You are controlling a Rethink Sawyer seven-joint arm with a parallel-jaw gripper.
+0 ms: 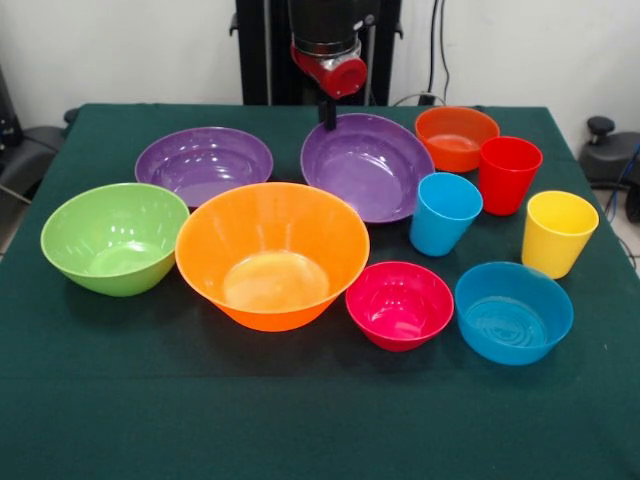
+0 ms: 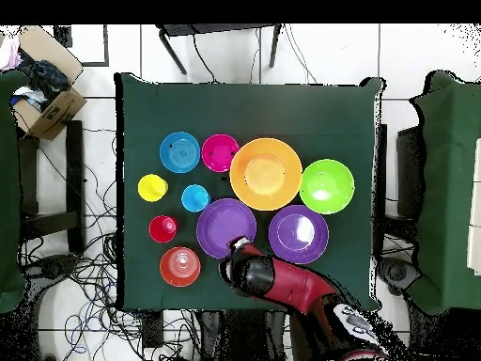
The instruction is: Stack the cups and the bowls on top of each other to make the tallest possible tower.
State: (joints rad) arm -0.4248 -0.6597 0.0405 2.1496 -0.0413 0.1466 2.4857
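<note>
Nine glossy plastic pieces sat unstacked on the green bench (image 1: 300, 420); gripper (image 1: 327, 112) holding a tenth, a purple bowl, tilted up, no tower begun

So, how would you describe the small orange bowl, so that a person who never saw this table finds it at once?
In the front view, start from the big orange bowl in the middle of the green table and go to the far right corner. The small orange bowl sits there, just behind the red cup. It is the only other orange piece, far smaller and shallower than the big one.
</note>
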